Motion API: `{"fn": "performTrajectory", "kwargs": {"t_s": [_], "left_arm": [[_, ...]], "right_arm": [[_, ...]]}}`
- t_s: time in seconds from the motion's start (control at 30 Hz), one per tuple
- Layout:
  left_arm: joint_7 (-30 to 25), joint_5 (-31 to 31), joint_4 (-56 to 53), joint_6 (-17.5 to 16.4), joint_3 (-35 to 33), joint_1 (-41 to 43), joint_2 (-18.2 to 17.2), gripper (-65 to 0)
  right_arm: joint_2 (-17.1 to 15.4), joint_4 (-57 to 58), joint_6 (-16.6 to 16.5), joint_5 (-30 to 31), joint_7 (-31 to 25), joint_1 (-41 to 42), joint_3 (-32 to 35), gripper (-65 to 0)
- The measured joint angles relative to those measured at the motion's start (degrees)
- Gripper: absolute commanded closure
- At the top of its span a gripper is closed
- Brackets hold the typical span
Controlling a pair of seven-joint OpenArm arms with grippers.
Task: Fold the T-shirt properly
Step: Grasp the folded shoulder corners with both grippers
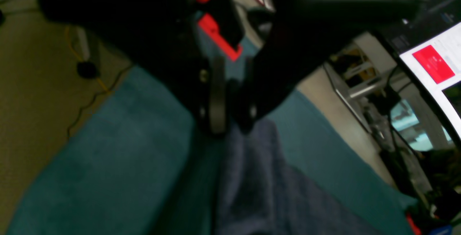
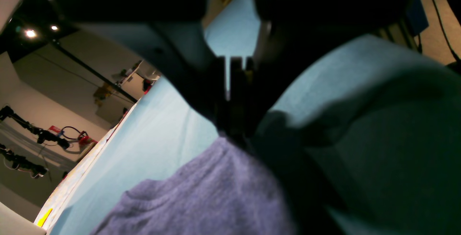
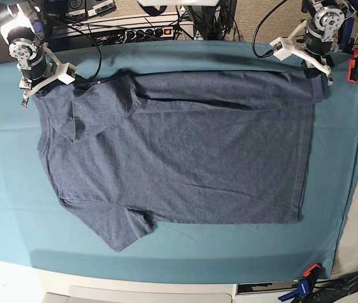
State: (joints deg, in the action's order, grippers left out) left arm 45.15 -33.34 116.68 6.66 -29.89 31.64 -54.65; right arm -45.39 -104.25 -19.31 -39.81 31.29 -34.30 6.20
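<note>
A: Grip first. Both corners of the shirt (image 3: 179, 145), flat on the cloth (image 3: 2, 189), should rise together, evenly.

B: Left gripper (image 1: 230, 127) pinches the far hem corner, arm reaching low. Right gripper (image 2: 236, 134) is clenched on the shoulder edge, wrist angled down.

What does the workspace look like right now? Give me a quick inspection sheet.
Surface: teal table cloth, smooth.
Job's things: T-shirt spread flat, plain side up, far edge folded over along the top.
Clutter: clamps at the near right table edge; another on the cloth at the far right.
Hands: left hand closed on the shirt's far right corner; right hand closed on the far left corner.
Cables: bundles and a power strip behind the table.
Surroundings: monitor beside the table.
</note>
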Motion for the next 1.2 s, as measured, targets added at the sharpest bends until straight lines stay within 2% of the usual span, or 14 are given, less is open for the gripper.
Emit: {"fn": "performTrajectory", "kwargs": {"t_s": [0.07, 0.13, 0.77, 0.93, 1.2], "left_arm": [[-0.04, -1.46, 1.95, 0.46, 0.0, 0.2, -1.16, -0.1], [0.11, -1.75, 3.39, 0.83, 0.24, 0.09, -1.97, 0.0], [0.26, -1.55, 3.74, 0.83, 0.22, 0.57, -2.03, 0.0], [0.26, -2.1, 3.74, 0.83, 0.22, 2.19, -2.03, 0.0], [0.31, -3.17, 3.8, 0.85, 0.22, 4.24, -2.34, 0.0]], "right_arm": [[0.0, 0.0, 0.0, 0.0, 0.22, 0.0, 0.0, 0.0], [0.0, 0.0, 0.0, 0.0, 0.76, 0.0, 0.0, 0.0], [-0.02, 0.0, 0.07, 0.66, 2.47, -0.15, 0.0, 0.0], [-0.02, 0.0, 2.47, 0.61, 2.82, -1.42, 0.0, 0.0], [-0.04, -1.33, 4.0, -0.98, 4.52, -5.01, 0.0, 0.0]]}}
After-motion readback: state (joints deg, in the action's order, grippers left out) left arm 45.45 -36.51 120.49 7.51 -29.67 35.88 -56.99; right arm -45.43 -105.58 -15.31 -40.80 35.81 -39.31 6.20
